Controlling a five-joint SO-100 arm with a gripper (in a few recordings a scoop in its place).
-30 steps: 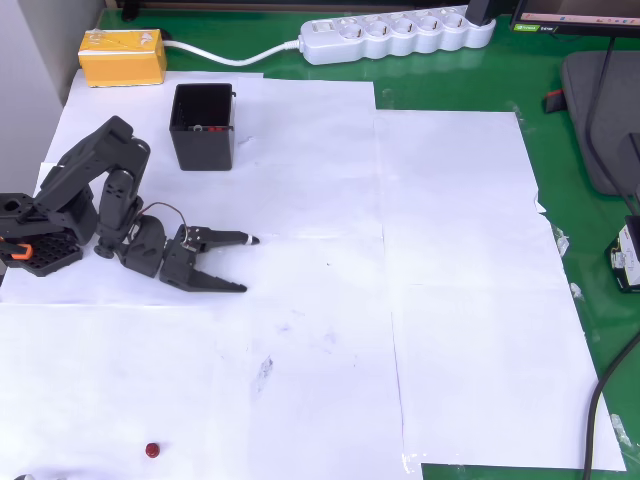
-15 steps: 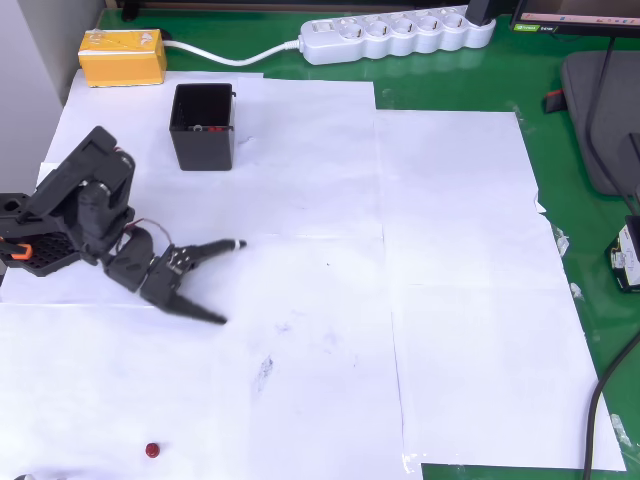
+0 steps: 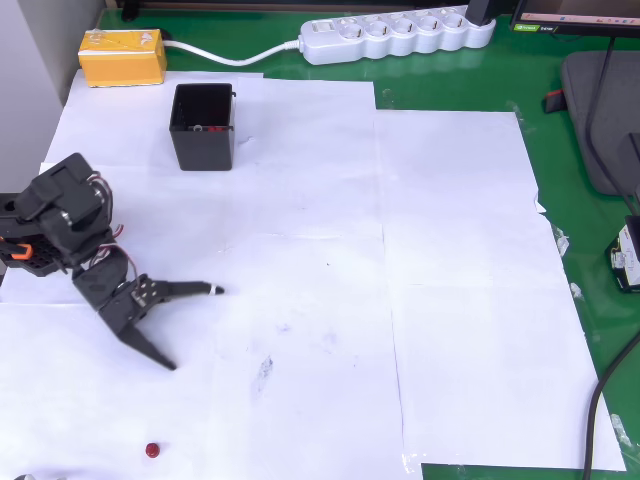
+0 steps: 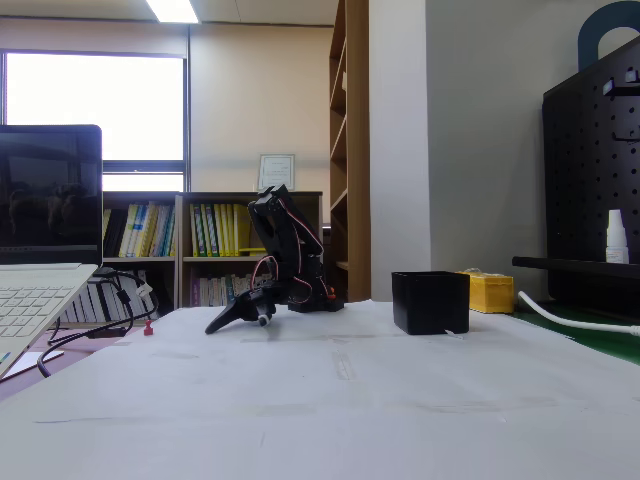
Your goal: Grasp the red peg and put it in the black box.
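Overhead view: your black two-finger gripper (image 3: 192, 328) gapes wide and empty at centre left. The tiny dark-red rounded peg (image 3: 152, 451), too small to show its axis, lies lower left; the glossy square black box (image 3: 203, 127) sits upper left.

Overhead view: black box (image 3: 202, 127) at 12 o'clock from gripper (image 3: 185, 325); red peg (image 3: 152, 451) at 6 o'clock, apparently on the paper (image 3: 300, 260), well apart.
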